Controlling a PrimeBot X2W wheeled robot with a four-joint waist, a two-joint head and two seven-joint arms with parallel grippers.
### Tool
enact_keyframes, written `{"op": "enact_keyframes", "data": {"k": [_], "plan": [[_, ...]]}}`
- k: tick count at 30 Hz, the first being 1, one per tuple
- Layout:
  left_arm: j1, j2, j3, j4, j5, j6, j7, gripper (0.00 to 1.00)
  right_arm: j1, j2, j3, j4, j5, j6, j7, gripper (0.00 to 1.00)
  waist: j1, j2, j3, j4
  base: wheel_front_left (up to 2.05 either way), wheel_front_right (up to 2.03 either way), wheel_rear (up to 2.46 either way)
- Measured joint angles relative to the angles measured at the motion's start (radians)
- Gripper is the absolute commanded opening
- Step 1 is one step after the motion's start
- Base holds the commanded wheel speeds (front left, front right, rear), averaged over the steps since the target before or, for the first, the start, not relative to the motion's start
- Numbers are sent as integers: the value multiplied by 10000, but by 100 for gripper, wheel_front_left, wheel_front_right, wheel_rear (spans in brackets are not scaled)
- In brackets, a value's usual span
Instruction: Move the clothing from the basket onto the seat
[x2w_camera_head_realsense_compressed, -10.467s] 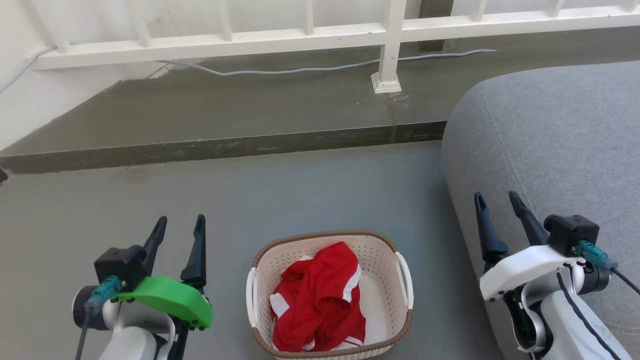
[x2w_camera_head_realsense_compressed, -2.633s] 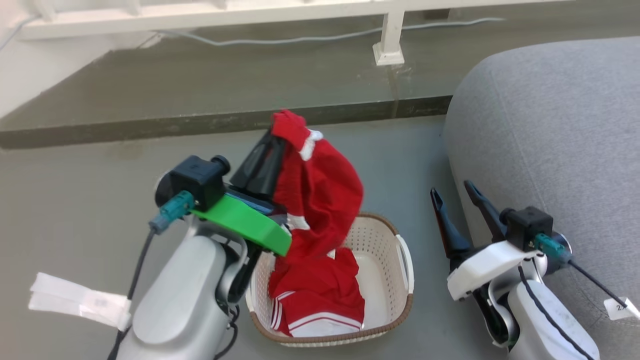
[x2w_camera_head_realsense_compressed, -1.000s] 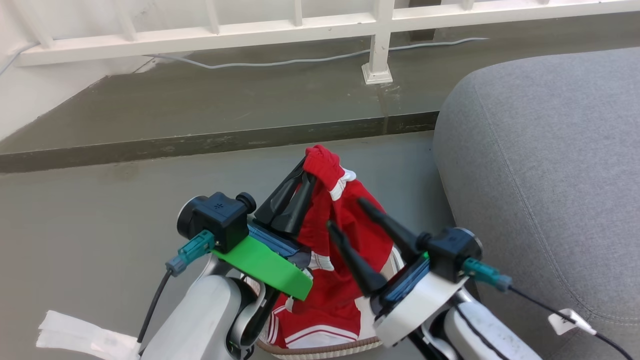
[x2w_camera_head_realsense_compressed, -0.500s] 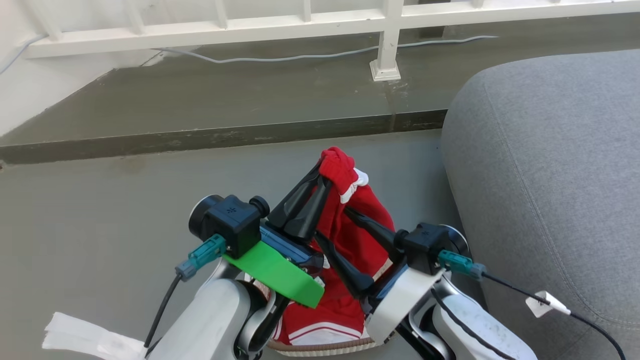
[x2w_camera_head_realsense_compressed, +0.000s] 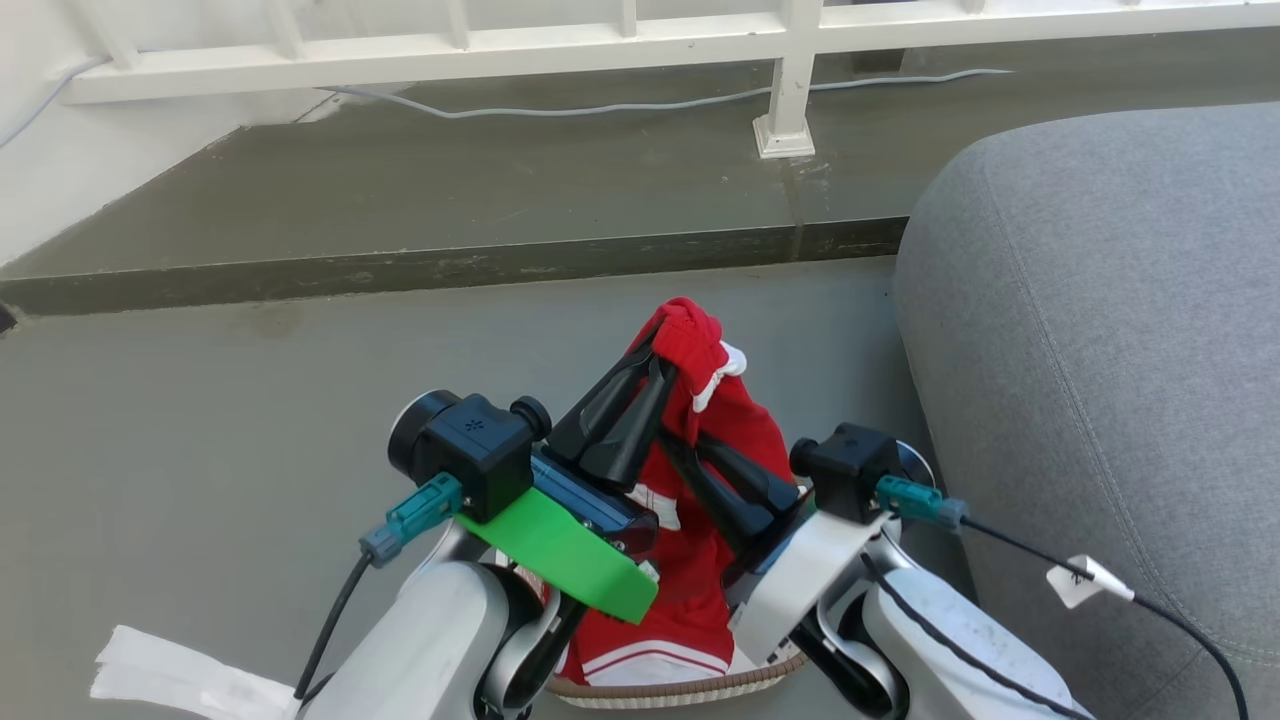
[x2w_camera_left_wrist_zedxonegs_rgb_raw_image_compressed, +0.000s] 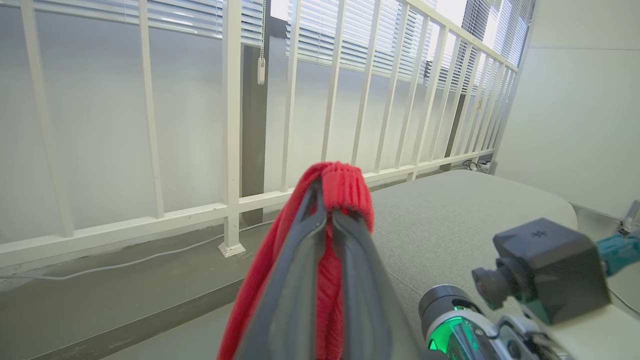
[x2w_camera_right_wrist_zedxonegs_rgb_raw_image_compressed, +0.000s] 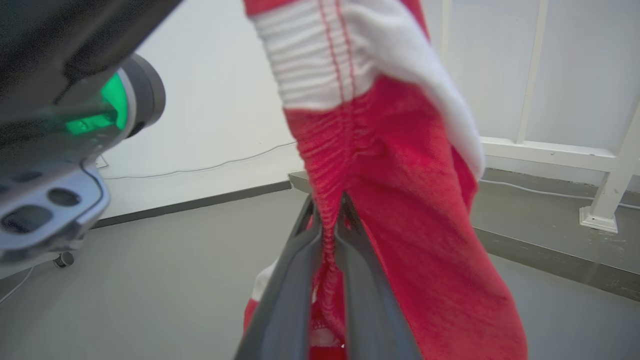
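Pinching clothing (x2w_camera_right_wrist_zedxonegs_rgb_raw_image_compressed: 415, 215), right claw (x2w_camera_right_wrist_zedxonegs_rgb_raw_image_compressed: 327, 207) shows clearest in its wrist view.

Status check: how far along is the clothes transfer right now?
Done: the top end of the clothing is raised above the basket, pinched in the left gripper. In hand: the right gripper is shut on the same fabric lower down. Left: the lower folds lie in the basket, and nothing red is on the seat yet.

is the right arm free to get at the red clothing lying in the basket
Probably not yet: the right claw is shut on the lifted clothing, which the left claw also grips above the basket.
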Motion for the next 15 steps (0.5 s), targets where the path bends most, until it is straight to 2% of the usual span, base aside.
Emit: {"op": "enact_keyframes", "data": {"k": [1, 2, 3, 4, 10, 15], "plan": [[0, 0, 0, -4, 0, 0, 0, 9, -56, 0, 8, 35, 59, 0, -6, 0, 0, 0, 1, 1, 0, 0, 0], [0, 0, 2, -10, 0, 0, 0, 37, -105, -2, 6, 56, 73, -2, -29, 0, 0, 0, 0, 2, 0, 0, 0], [0, 0, 4, -13, 0, 0, 0, 59, -130, -2, 4, 63, 86, -4, -73, 0, 0, 0, 0, 1, 0, 0, 0], [0, 0, 4, -13, 0, 0, 0, 100, -136, 0, 4, 67, 132, -6, -105, 0, 0, 0, -2, 1, 0, 0, 0], [1, 10, 33, -13, 0, 0, 4, 100, -304, -2, -52, 132, 309, -105, -224, 0, 0, 0, -15, -22, 0, 0, 0], [118, 247, 63, -4, 12, 58, 81, 100, -556, 2, -138, 286, 332, -217, -311, 0, 0, 0, -15, -117, 0, 0, 0]]}}
